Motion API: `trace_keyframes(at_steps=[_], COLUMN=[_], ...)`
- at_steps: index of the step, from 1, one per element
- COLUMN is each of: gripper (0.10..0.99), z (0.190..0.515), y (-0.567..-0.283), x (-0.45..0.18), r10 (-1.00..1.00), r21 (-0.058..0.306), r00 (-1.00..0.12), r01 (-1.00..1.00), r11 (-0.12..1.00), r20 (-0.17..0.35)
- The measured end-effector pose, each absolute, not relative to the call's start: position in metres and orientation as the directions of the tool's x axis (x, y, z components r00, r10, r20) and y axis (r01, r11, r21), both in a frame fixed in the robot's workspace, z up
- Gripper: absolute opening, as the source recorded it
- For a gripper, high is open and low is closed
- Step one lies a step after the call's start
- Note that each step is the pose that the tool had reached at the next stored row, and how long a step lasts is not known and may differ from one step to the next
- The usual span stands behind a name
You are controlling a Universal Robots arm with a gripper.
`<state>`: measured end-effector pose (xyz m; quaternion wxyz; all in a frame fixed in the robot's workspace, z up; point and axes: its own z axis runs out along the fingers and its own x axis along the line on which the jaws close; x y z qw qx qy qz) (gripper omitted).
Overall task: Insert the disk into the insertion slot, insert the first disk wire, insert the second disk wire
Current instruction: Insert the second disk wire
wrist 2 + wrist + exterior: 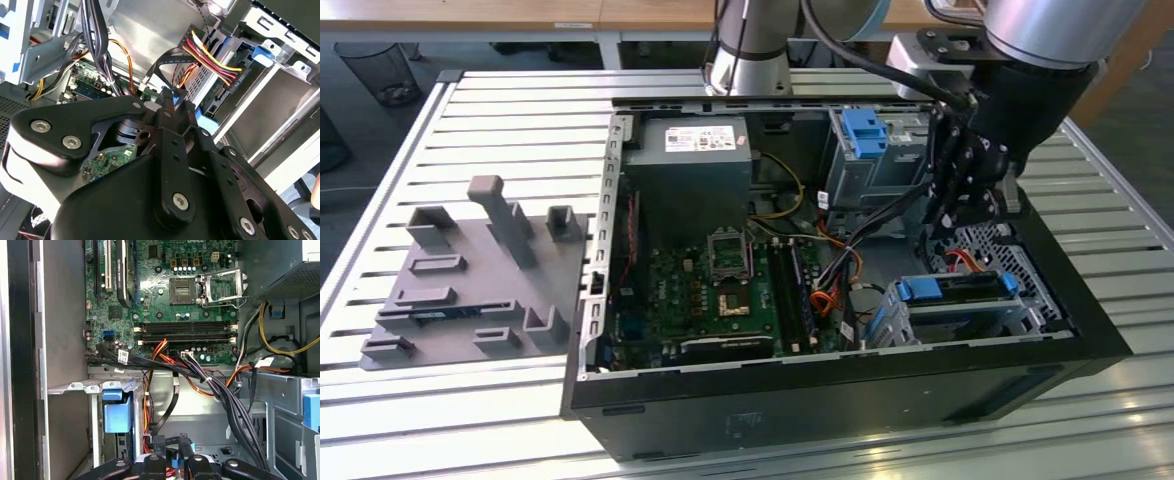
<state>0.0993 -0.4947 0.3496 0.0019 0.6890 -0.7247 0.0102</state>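
**A:** Where is the disk [958, 287]?

**B:** In the exterior view it lies flat at about 4 o'clock in the open computer case [1067, 345]. It is seated in the insertion slot [1014, 318], with its blue carrier rail facing up. I judge that step done: the drive fills the bay and nothing is holding it.

**A:** What does the gripper [174, 105] have?

**B:** In both wrist views the fingers are drawn nearly together, pinching a small blue connector [167, 95]. It sits on the end of a flat black disk wire [167, 59]. The grip is at the plug rather than on the ribbon, probably so the plug stays stiff and aimed while the slack trails back toward the motherboard [727, 285].

**A:** And the arm's position?

**B:** In the exterior view the wrist hangs at 12 o'clock from the disk, just beside it. The tall drive cage [870, 160] with its blue clip is at 10 o'clock from the wrist. That puts the plug near the drive's rear edge.

**A:** Is the other wire in?

**B:** A red, yellow and black power bundle [212, 57] runs to a black plug [239, 79] against the disk's end in the second wrist view. It looks seated, but I cannot tell for certain.

**A:** Has the blue plug gone in?

**B:** Not yet, by my reading. It sits apart from the drive, near its end.
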Motion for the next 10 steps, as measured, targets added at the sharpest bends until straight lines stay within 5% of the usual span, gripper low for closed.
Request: trace_keyframes(at_steps=[7, 10], gripper=[0.235, 0.149], z=[0.3461, 0.3450], y=[-0.4935, -0.4928], x=[0.1009, 0.1018], r10=[-0.998, -0.997], r21=[-0.013, -0.014], r00=[-0.055, -0.057], r01=[-0.998, -0.998], r11=[0.055, 0.057], r20=[0.036, 0.043])
